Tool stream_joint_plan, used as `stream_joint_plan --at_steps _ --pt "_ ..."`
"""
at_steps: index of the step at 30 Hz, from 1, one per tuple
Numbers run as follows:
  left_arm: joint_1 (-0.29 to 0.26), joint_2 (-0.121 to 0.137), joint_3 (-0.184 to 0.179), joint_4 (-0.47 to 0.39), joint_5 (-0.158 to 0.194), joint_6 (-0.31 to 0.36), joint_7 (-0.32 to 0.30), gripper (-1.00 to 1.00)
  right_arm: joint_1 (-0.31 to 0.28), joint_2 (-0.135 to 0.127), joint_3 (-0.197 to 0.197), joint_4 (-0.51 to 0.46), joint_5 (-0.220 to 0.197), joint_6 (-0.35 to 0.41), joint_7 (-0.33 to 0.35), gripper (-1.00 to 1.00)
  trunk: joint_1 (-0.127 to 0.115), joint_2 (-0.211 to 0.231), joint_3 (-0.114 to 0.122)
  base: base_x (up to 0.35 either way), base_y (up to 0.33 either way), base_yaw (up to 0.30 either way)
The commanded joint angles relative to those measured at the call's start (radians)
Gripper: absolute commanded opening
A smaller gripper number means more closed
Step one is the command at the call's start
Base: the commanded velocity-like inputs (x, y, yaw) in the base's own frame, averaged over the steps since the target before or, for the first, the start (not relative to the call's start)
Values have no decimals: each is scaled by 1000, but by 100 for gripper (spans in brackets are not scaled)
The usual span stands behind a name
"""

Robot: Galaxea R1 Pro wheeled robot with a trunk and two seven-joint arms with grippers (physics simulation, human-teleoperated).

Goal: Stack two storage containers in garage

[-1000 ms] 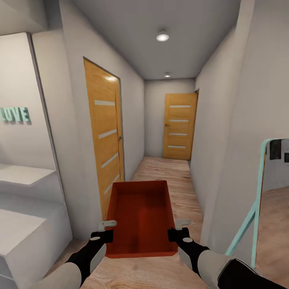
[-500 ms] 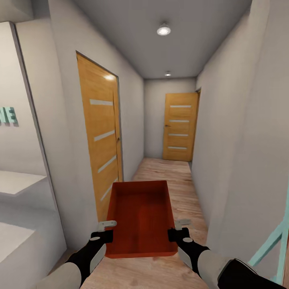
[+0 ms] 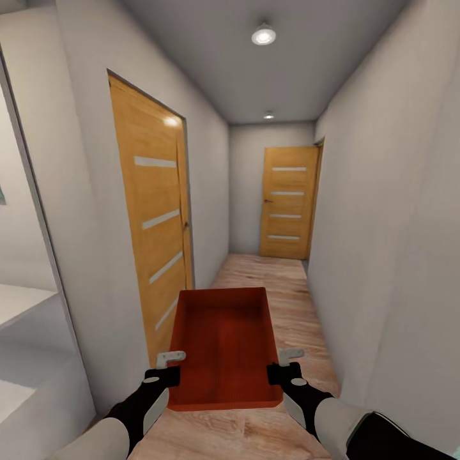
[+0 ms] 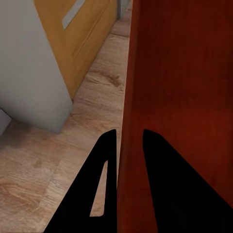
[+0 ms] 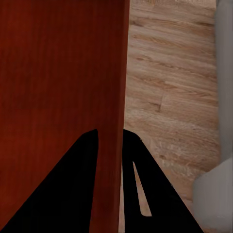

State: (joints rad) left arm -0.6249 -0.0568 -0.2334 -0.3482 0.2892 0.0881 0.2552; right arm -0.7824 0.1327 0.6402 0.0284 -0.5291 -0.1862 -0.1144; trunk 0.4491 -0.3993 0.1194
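I hold one orange-red storage container level in front of me, above a light wood-plank hallway floor. My left gripper is shut on its left wall, and the left wrist view shows the fingers astride that thin wall. My right gripper is shut on the right wall, and the right wrist view shows its fingers clamped on either side of the wall. The container is open-topped and empty.
A narrow hallway runs ahead between pale walls. A closed wooden door is close on the left and another wooden door stands open at the far end. A white shelf unit sits at the left edge. Ceiling lights shine above.
The whole view has advanced into the hallway: the left door looms larger, and the wall letters and the turquoise-framed mirror at the right have slid out of view. Both grippers keep the same hold.
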Motion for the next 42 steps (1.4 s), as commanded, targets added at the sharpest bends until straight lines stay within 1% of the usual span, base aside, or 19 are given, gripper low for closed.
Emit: stream_joint_plan --at_steps 1,6,16,21,39,42 --pt "-1 1 48 -5 -16 -24 50 -100 0 1 -33 2 1 -2 51 -100 1 -1 0 321 0 0" --pt "-1 0 48 -5 -16 -24 50 -100 0 1 -33 2 1 -2 51 -100 1 -1 0 321 0 -24" --pt "-1 1 48 -5 -16 -24 50 -100 0 2 -33 2 1 -2 51 -100 1 -1 0 321 0 -236" --pt "-1 0 48 -5 -16 -24 50 -100 0 1 -33 2 1 -2 52 -100 1 -1 0 321 29 -73" --pt "-1 0 48 -5 -16 -24 50 -100 0 0 -33 2 1 -2 51 -100 1 -1 0 319 161 -2" --pt "-1 0 48 -4 -17 -24 50 -100 0 1 -33 2 1 -2 49 -100 1 -1 0 316 184 -166"
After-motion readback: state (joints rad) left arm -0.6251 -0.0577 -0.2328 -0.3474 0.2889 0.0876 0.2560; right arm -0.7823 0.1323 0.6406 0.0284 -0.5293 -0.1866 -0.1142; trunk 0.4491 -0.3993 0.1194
